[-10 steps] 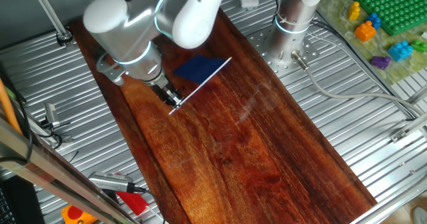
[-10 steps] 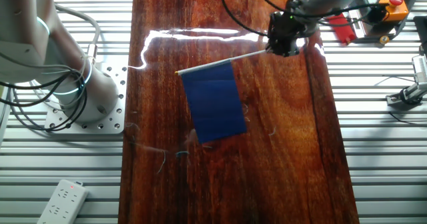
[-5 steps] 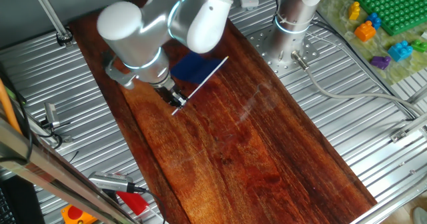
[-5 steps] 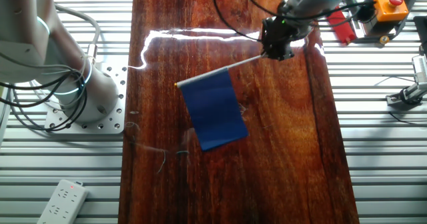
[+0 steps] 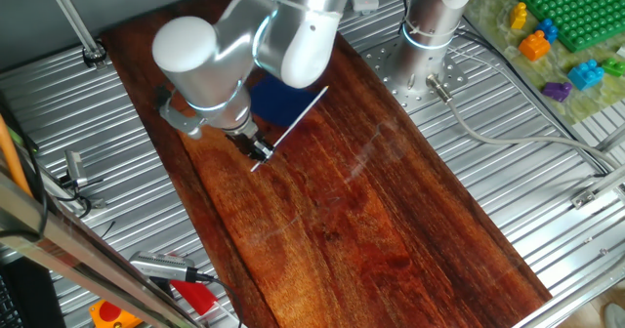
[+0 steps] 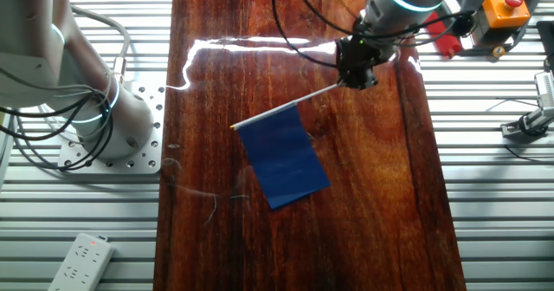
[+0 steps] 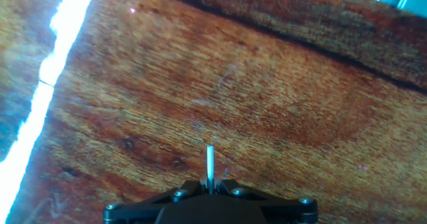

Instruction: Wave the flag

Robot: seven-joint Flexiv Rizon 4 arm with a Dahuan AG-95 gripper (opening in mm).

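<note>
Change: since a second ago the flag (image 6: pixel 284 158) has swung; its free stick end sits lower and the cloth tilts more in the other fixed view, and the gripper (image 6: pixel 355 73) has shifted a little.
Flag: dark blue cloth on a thin white stick, held slanted above the table (image 6: pixel 381 204); the cloth hangs below the stick's far half.
Flag in one fixed view: only the stick (image 5: pixel 290 128) and a patch of blue cloth (image 5: pixel 273 102) show beside the arm (image 5: pixel 244 45).
Fingers: together, clamped on the stick's near end; in the hand view the black fingers (image 7: pixel 180 199) meet around the white stick tip (image 7: pixel 210 161), which points out over the wood.
Table: a long board of dark reddish wood with a bright glare streak (image 6: pixel 251 42), laid on ribbed metal.
Other arm: a second silver robot base (image 6: pixel 78 92) stands beside the board, well apart from the flag.
Nearby: coloured toy bricks (image 5: pixel 547 40) beside a green plate; a white power strip (image 6: pixel 80 261); a red button box (image 6: pixel 504 7).
</note>
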